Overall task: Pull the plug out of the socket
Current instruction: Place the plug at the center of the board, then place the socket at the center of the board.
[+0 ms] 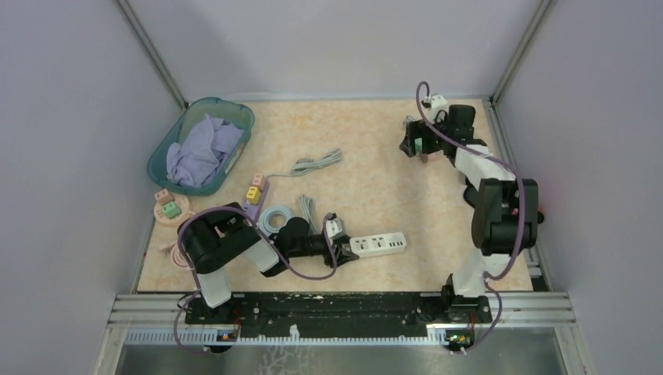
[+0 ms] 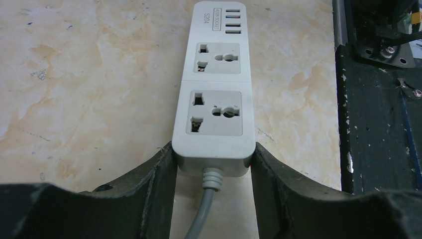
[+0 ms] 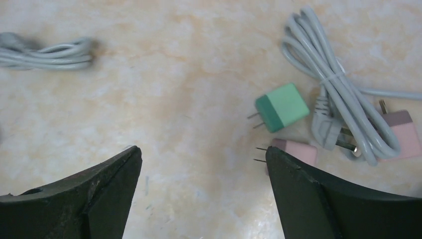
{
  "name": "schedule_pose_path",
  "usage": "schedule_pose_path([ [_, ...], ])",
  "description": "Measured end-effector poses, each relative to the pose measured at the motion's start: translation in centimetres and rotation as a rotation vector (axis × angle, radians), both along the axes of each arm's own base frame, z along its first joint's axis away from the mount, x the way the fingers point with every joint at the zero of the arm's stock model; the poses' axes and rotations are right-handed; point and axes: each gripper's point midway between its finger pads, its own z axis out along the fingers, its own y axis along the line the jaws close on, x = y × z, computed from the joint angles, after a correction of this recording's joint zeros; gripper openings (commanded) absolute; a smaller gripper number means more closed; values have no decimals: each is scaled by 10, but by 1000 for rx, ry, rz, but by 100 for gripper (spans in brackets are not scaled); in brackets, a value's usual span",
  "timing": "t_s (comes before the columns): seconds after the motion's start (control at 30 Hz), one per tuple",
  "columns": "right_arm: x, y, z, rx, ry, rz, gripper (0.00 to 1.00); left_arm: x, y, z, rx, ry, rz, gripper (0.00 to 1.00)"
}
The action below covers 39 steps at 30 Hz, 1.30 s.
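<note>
A white power strip [image 1: 379,244] lies on the table near the front. In the left wrist view [image 2: 214,99] it shows two universal sockets and several USB ports, with no plug in any of them. My left gripper [image 2: 213,149] is shut on its cable end, one finger on each side. My right gripper [image 3: 201,149] is open and empty above the far right of the table [image 1: 418,148]. A green plug [image 3: 281,107] and a pink plug [image 3: 296,151] lie loose by its right finger.
A coiled grey cable [image 3: 338,94] and another pink plug [image 3: 403,132] lie right of the green plug. A teal basket [image 1: 242,117] of lavender cloth stands at the back left. A tape roll [image 1: 275,219], small coloured plugs [image 1: 254,191] and a grey cable [image 1: 317,164] lie mid-left.
</note>
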Motion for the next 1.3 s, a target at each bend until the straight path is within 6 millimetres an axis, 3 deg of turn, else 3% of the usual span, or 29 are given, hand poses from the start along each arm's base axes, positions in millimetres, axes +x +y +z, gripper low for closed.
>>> schedule_pose_path([
  [0.23,-69,42,96,114,-251,262,99,0,-1,1,-3,13,2,2],
  [0.37,-110,66,122,200,-326,437,99,0,-2,2,-6,24,2,2],
  [0.43,-131,77,120,249,-317,516,99,-1,-2,3,-8,35,3,2],
  [0.6,-171,99,93,314,-238,657,99,-3,-2,7,-13,61,3,2],
  [0.73,-192,107,80,322,-218,725,99,-5,-2,8,-15,79,4,2],
  [1.3,-214,110,68,300,-254,850,99,-6,-4,28,-58,86,4,2],
])
